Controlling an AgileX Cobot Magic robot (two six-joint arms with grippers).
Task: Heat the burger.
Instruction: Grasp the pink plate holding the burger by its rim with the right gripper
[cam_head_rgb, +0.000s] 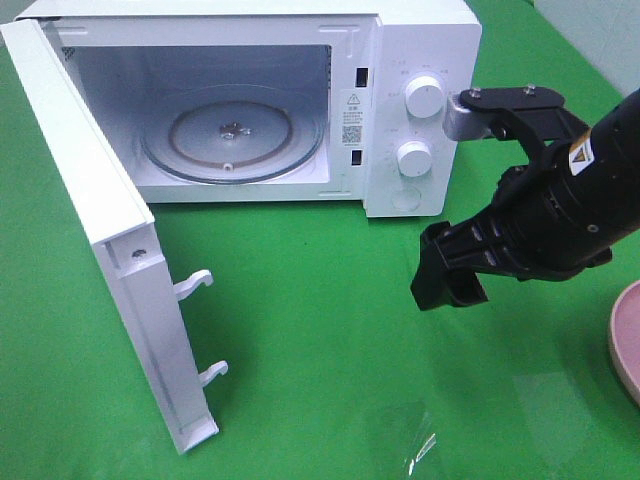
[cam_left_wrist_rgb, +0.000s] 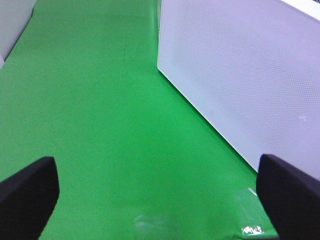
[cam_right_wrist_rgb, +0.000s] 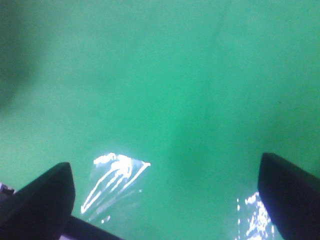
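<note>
We judge the task to be at an early stage: the microwave (cam_head_rgb: 400, 60) at 12 o'clock stands with its door (cam_head_rgb: 90, 230) swung wide toward 9 o'clock, and its glass turntable (cam_head_rgb: 235, 135) lies bare, so opening is done, while loading, shutting the door and setting the dials all remain. The burger shows in none of our views, so we can say nothing of its look. It is not in the oven and not on the visible green tabletop (cam_head_rgb: 320, 300). Only a sliver of a pink plate (cam_head_rgb: 628, 340) peeks in at 4 o'clock, and the burger may sit on its hidden part, though we cannot tell. The right tool (cam_head_rgb: 447, 285) hangs over the cloth at 4 o'clock, jaws spread with nothing between them. The left tool (cam_left_wrist_rgb: 160, 192), beside the oven's open door, is likewise spread and empty.
</note>
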